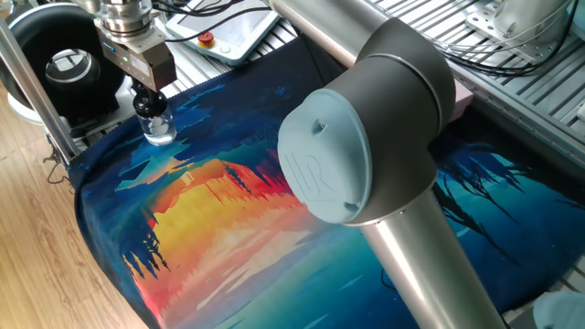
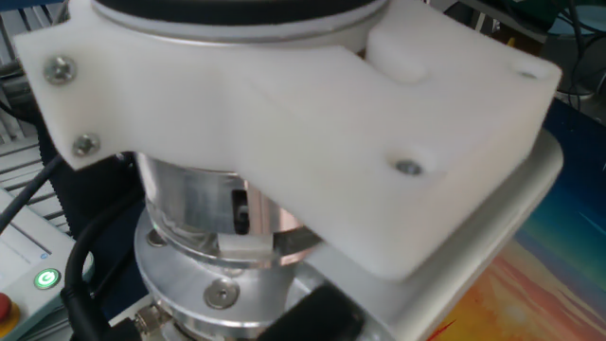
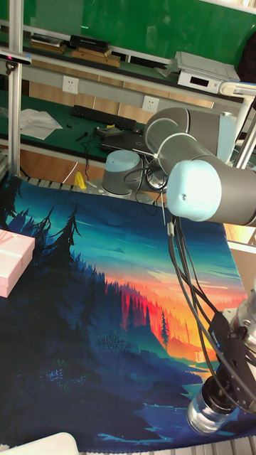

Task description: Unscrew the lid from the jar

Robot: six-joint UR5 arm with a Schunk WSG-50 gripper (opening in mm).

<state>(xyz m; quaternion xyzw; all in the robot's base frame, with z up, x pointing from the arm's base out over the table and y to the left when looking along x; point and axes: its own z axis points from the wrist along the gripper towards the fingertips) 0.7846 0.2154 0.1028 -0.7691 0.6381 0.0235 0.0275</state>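
In one fixed view the small clear glass jar [image 1: 161, 131] stands upright near the far left corner of the painted mat [image 1: 228, 219]. Its black lid [image 1: 151, 107] sits on the neck. My gripper [image 1: 148, 97] comes straight down from above, its dark fingers closed around the lid. In the tall fixed view the gripper [image 3: 217, 398] is at the bottom right, with the glassy jar [image 3: 205, 416] under it and the lid visible. The other fixed view is filled by my white wrist mount [image 2: 312, 142], so jar and lid are hidden there.
A large black ring-shaped device [image 1: 69, 64] with a silver centre sits left of the jar behind a metal frame post [image 1: 32, 91]. A white pendant [image 1: 224, 32] with a red button lies behind. A pink box [image 3: 13, 263] rests at the mat's far side. My arm's elbow [image 1: 366, 137] looms over the mat.
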